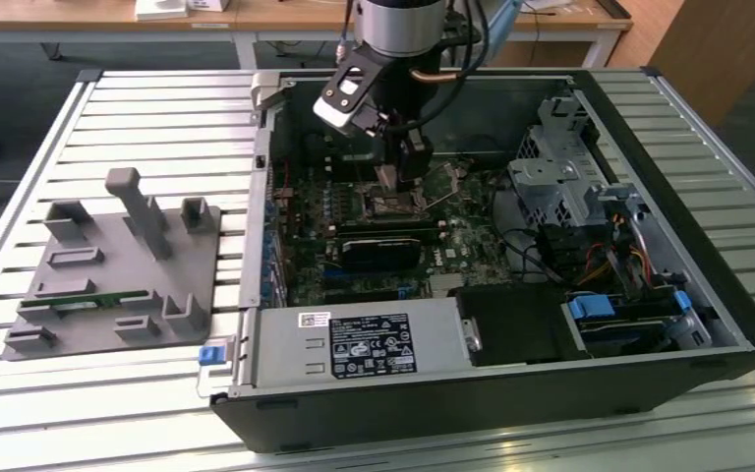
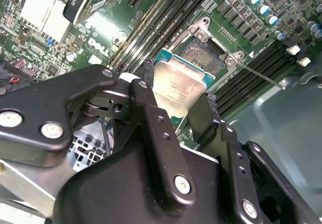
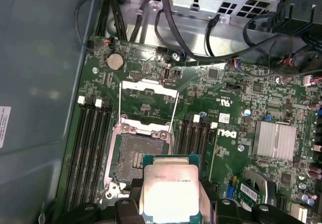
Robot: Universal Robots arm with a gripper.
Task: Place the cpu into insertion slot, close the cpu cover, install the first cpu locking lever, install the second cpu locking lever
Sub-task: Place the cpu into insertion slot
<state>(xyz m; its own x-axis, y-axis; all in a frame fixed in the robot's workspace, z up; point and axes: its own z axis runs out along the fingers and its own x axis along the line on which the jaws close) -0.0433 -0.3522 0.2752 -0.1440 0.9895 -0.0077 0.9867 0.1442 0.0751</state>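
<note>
insertion slot (image 3: 135, 156) partly hidden behind cpu (image 3: 170, 191) in both wrist views, cpu indistinct in exterior view

This is a robotics lab in an office-like room: an open computer case (image 1: 483, 403) lies on a slatted metal bench (image 1: 168, 118), a robot arm (image 1: 397, 29) hangs above it, a grey moulded fixture (image 1: 89, 285) sits beside it, and wooden desks (image 1: 89, 15) stand beyond it.

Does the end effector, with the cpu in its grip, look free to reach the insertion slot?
Probably yes: the end effector holds the cpu over the insertion slot, the cpu cover is swung open, and nothing lies between them.
</note>
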